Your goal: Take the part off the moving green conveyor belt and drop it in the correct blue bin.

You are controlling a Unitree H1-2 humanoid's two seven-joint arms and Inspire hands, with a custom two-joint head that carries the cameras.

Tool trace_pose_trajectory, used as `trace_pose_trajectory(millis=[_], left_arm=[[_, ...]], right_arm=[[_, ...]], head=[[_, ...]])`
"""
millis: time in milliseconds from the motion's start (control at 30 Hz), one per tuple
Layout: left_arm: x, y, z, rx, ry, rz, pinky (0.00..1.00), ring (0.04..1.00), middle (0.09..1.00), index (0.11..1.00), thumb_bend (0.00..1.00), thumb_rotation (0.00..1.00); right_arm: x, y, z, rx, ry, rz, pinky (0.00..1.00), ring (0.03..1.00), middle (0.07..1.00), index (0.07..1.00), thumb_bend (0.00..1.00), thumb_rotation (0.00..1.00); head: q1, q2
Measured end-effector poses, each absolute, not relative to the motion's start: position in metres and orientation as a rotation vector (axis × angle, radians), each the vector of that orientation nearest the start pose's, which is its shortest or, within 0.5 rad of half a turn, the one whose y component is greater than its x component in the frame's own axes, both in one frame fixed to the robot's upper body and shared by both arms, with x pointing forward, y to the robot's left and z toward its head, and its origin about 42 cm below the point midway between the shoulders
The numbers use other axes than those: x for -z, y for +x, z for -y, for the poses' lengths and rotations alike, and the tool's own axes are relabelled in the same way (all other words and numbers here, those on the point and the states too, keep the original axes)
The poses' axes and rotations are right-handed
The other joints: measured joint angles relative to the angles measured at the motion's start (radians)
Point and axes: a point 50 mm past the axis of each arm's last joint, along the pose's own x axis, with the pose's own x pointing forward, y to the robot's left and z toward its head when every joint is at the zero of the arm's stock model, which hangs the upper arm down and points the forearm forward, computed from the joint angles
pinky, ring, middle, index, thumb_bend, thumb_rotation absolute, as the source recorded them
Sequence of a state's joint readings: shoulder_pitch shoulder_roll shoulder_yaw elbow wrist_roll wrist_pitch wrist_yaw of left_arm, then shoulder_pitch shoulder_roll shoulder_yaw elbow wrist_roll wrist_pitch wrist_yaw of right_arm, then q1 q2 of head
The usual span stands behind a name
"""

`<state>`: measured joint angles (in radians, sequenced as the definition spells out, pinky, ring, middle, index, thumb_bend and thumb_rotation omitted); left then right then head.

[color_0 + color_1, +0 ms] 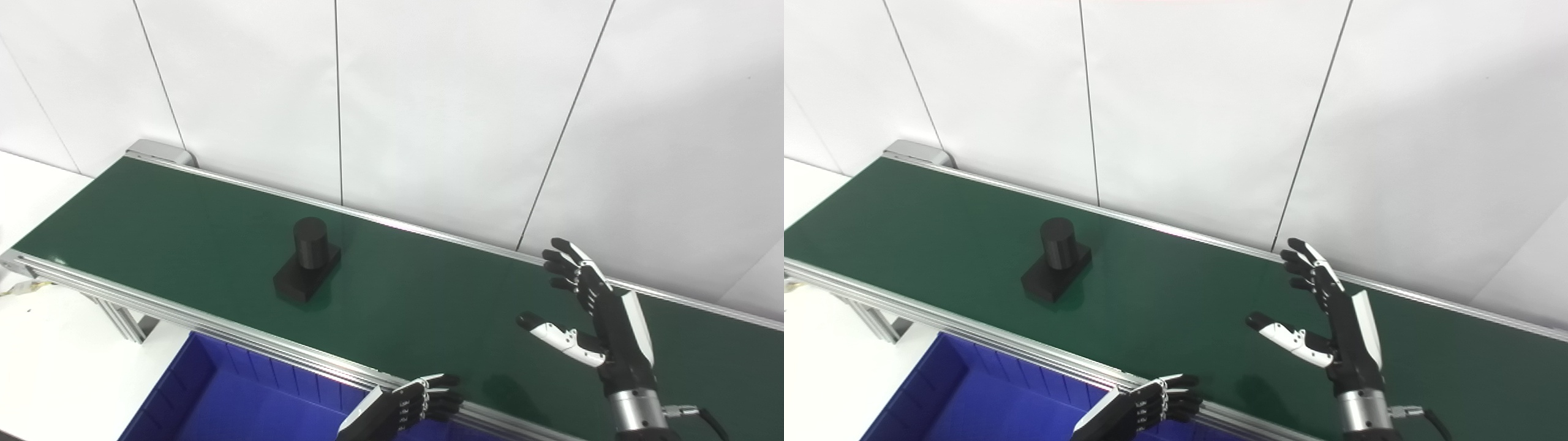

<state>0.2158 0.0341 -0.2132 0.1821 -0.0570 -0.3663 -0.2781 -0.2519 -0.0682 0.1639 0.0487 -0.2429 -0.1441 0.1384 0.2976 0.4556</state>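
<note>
A black part [307, 260], a short cylinder standing on a flat rectangular base, rides on the green conveyor belt [153, 220] left of centre. My right hand [591, 315] is raised above the belt's right side, well to the right of the part, open with fingers spread and thumb pointing left. My left hand [419, 401] is low at the belt's near rail, fingers extended and holding nothing. Below the rail lies a blue bin [245, 398], its inside bare where it shows.
A white panelled wall runs right behind the belt. The belt's aluminium frame [184, 315] and a leg stand at the left over a white floor. The blue bin runs out of the bottom edge.
</note>
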Motion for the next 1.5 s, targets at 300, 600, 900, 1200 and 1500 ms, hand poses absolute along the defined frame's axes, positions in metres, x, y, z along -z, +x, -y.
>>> trace_pose_trajectory(millis=[300, 600, 900, 1200, 1500], left_arm=[[-0.026, 0.188, -0.164, 0.417, -0.061, -0.008, 0.78, 0.796, 0.803, 0.858, 1.0, 0.11], [-0.027, 0.188, -0.163, 0.422, -0.061, -0.005, 0.78, 0.796, 0.805, 0.864, 1.0, 0.1], [-0.027, 0.187, -0.163, 0.422, -0.06, -0.007, 0.78, 0.794, 0.804, 0.857, 1.0, 0.11], [-0.027, 0.186, -0.164, 0.424, -0.059, -0.006, 0.79, 0.799, 0.808, 0.842, 1.0, 0.1], [-0.027, 0.186, -0.162, 0.43, -0.059, -0.005, 0.78, 0.8, 0.808, 0.823, 1.0, 0.1]], right_arm=[[-0.161, 0.362, 0.136, -0.389, -0.354, 0.319, 0.74, 0.803, 0.814, 0.849, 0.76, 0.42], [-0.157, 0.364, 0.115, -0.415, -0.362, 0.311, 0.69, 0.782, 0.809, 0.849, 0.76, 0.42], [-0.154, 0.372, 0.087, -0.479, -0.365, 0.295, 0.76, 0.812, 0.817, 0.854, 0.75, 0.4], [-0.151, 0.387, 0.06, -0.528, -0.425, 0.272, 0.75, 0.805, 0.819, 0.854, 0.76, 0.4], [-0.138, 0.4, 0.043, -0.569, -0.452, 0.203, 0.75, 0.808, 0.826, 0.863, 0.77, 0.4]], head=[[-0.012, 0.015], [-0.017, 0.028], [-0.018, 0.035], [-0.02, 0.035], [-0.025, 0.037]])
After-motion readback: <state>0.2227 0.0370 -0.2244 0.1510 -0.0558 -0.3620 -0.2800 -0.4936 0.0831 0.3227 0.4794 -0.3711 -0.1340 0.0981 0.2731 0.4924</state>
